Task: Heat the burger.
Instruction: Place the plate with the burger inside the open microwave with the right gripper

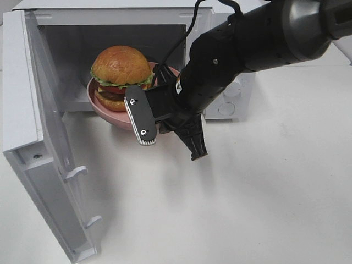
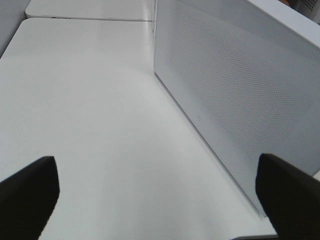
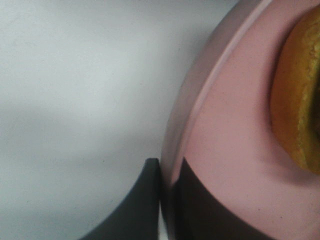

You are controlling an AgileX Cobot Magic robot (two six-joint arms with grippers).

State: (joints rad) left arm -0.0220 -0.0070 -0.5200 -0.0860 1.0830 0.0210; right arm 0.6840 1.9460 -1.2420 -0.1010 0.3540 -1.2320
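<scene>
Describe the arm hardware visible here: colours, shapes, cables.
Right arm: glossy black rounded housings, a black cable trailing off it, and near the wrist a flat black oblong panel with a pale edge and two small screws. Right gripper fingers are dark and tapered. Left gripper fingers are black, blunt-tipped.

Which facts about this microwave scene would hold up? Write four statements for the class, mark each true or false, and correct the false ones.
1. The microwave door stands open. True.
2. The burger sits on a blue plate. False: the plate is pink.
3. The right gripper is shut on the plate's rim. True.
4. The left gripper holds the burger. False: it is open and empty, with only the table and the microwave door in front of it.
</scene>
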